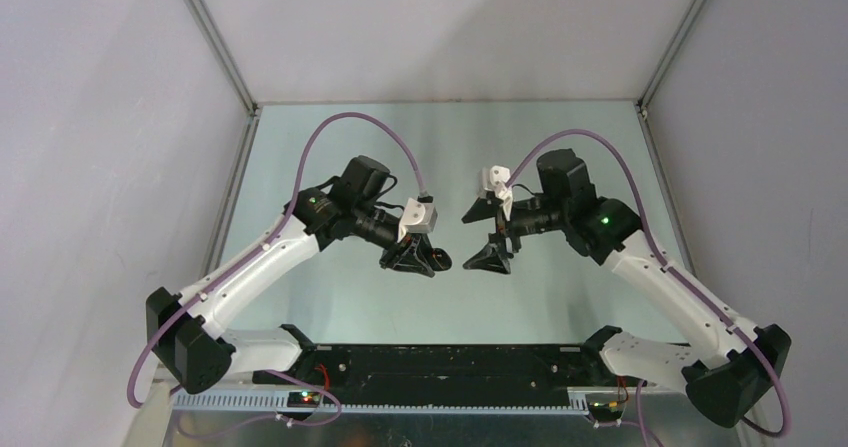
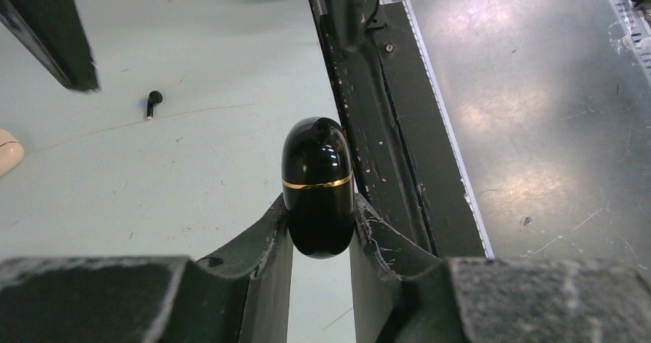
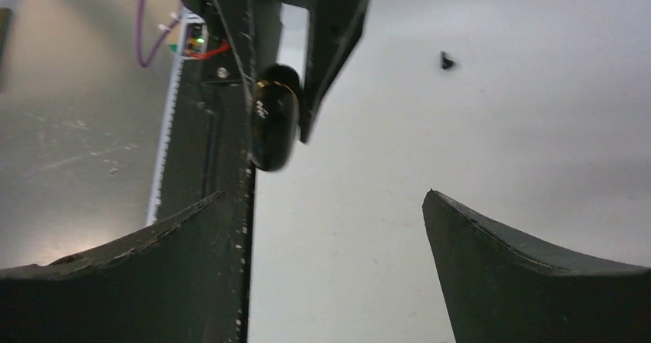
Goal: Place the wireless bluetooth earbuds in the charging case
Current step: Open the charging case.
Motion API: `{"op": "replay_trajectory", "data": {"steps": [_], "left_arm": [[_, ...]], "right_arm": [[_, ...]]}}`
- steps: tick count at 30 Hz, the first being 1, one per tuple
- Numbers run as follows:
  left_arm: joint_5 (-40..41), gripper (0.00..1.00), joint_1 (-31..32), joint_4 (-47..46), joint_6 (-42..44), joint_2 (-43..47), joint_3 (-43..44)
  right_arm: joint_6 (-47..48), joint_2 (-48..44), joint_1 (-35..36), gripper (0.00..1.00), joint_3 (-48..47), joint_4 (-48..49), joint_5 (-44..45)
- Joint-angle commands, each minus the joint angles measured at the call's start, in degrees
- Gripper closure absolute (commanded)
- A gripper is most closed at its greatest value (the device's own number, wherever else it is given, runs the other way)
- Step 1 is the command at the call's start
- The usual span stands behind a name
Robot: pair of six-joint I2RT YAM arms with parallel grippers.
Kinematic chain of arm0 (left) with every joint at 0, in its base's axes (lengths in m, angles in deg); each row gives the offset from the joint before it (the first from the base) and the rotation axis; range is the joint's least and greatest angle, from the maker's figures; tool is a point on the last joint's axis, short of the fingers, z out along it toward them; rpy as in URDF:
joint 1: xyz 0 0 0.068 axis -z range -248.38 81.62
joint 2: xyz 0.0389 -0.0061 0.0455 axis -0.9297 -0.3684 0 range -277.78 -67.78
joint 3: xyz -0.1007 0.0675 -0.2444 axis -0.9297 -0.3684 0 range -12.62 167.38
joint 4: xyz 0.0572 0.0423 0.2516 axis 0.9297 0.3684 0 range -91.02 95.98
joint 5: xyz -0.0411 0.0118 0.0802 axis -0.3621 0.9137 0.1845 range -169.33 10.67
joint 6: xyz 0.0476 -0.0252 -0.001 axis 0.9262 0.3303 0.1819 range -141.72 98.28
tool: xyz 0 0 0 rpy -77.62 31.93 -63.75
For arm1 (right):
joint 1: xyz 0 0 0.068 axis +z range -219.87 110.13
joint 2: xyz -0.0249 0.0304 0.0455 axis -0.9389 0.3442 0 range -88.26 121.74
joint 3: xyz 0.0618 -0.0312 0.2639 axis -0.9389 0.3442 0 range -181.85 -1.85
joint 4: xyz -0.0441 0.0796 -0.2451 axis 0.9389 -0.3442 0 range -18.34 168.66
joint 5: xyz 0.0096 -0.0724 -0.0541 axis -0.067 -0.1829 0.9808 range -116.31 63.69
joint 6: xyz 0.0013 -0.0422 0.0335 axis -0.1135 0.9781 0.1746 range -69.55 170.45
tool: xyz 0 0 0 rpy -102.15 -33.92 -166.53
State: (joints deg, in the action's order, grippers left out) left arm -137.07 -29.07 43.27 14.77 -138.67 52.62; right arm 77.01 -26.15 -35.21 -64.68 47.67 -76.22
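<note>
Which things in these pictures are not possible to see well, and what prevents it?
1. Top external view: the black charging case is lost among the left gripper's black fingers; the black earbud is too small to find.
2. Left wrist view: the left edge cuts off a cream rounded object; what it is cannot be told.
3. Right wrist view: the black earbud is only a blurred speck; its pose is unreadable.

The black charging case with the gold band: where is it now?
The black charging case is clamped in the left end effector, at the centre of the left wrist view, next to the black base rail.
</note>
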Motion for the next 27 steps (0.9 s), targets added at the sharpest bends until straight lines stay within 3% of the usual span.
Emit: {"op": "replay_trajectory", "data": {"steps": [1,8,14,27], "left_arm": [[-1.7,1.00,0.2,-0.6,0.5,0.0,0.3],[-1.7,1.00,0.2,-1.1,0.2,0.1,-0.1],[-2.0,1.00,0.2,-0.8,0.6,0.5,-0.3],[-2.2,1.00,0.3,-0.5,0.9,0.2,-0.4]], "right_arm": [[-6.0,2.2,3.1,0.00,-2.5,7.2,-4.1],[-13.3,7.4,6.3,0.01,-2.8,13.4,4.2],[-12.6,7.9,6.4,0.01,-2.7,13.2,8.2],[-10.4,4.1,3.9,0.01,-2.7,10.6,6.6]]}}
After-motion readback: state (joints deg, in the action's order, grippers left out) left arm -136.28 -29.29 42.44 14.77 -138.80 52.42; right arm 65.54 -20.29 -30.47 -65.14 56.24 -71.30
